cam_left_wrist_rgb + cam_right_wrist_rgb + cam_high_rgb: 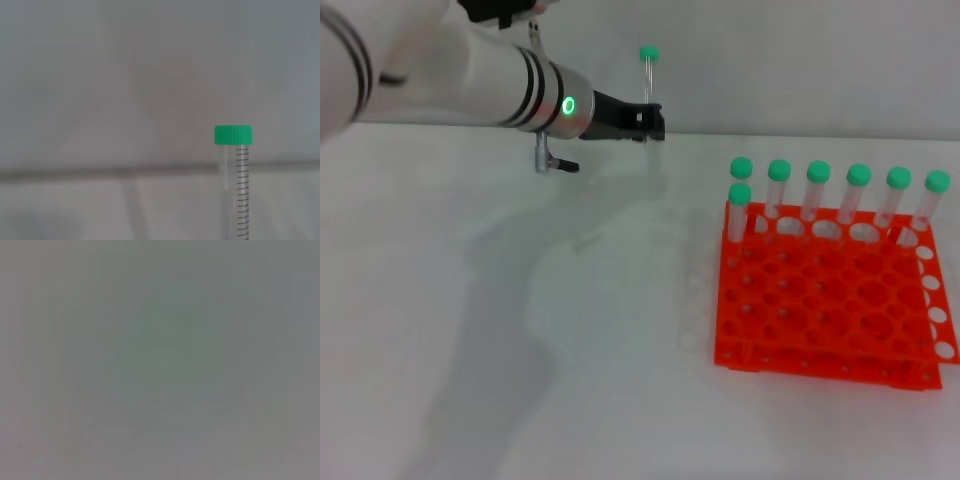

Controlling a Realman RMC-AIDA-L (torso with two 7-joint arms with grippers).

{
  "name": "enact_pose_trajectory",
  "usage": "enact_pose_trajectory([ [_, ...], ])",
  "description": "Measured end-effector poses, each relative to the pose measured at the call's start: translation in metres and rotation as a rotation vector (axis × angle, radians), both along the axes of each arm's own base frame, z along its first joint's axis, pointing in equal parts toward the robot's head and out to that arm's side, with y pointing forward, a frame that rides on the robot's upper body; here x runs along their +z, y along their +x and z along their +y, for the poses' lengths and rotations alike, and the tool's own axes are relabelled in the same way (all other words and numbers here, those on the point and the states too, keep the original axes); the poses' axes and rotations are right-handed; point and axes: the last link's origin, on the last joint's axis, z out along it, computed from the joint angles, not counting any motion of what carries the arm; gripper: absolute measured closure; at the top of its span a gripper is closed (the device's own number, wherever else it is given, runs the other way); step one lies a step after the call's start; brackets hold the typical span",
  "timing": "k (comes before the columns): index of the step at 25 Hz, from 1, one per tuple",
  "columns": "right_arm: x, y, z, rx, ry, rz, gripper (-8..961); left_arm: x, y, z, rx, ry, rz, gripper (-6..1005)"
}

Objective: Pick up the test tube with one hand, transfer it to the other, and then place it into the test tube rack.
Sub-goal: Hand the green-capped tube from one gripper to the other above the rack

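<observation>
My left gripper (650,122), a black claw on a silver and white arm with a green light ring, is shut on the test tube (648,95). It holds the tube upright above the table at the back, green cap up. The tube also shows in the left wrist view (238,185), clear with black graduation marks. The orange-red test tube rack (830,300) stands on the table at the right, apart from the gripper. The right gripper is out of view; the right wrist view shows only a plain grey blur.
Several green-capped tubes (819,195) stand in the rack's back row, and one (740,210) in its left corner. The white table (520,330) spreads to the left and front. A pale wall rises behind the table.
</observation>
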Motion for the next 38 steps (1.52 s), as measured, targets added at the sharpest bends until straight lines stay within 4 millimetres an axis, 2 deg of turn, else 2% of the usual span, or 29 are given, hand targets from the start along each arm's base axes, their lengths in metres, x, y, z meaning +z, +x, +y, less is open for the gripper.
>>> enact_pose_trajectory([
  [3, 0.002, 0.007, -0.007, -0.027, 0.028, 0.033, 102, -0.001, -0.012, 0.001, -0.038, 0.101, -0.057, 806],
  [7, 0.006, 0.018, -0.019, -0.052, 0.067, 0.14, 103, -0.003, -0.035, -0.009, -0.065, 0.225, -0.203, 807],
  [11, 0.015, 0.023, -0.028, -0.019, 0.084, 0.24, 103, -0.005, -0.052, -0.034, -0.195, 0.368, -0.351, 806],
  [15, 0.026, 0.021, -0.034, 0.057, 0.049, 0.282, 103, -0.009, -0.056, -0.068, -0.376, 0.488, -0.411, 806],
  [18, 0.038, 0.013, -0.037, 0.154, -0.025, 0.27, 103, -0.023, -0.051, -0.094, -0.478, 0.498, -0.431, 806],
  [25, 0.066, -0.025, -0.041, 0.452, -0.253, 0.208, 103, -0.081, -0.006, -0.146, -0.763, 0.352, -0.335, 807],
  [28, 0.07, -0.039, -0.04, 0.542, -0.348, 0.184, 104, -0.096, 0.011, -0.156, -0.824, 0.291, -0.319, 807],
  [29, 0.07, -0.055, -0.039, 0.626, -0.458, 0.156, 104, -0.101, 0.016, -0.159, -0.844, 0.269, -0.309, 807],
  [33, 0.066, -0.07, -0.036, 0.684, -0.569, 0.126, 104, -0.115, 0.028, -0.166, -0.918, 0.214, -0.246, 807],
  [38, 0.054, -0.084, -0.031, 0.725, -0.69, 0.091, 104, -0.122, 0.037, -0.167, -0.965, 0.172, -0.214, 807],
])
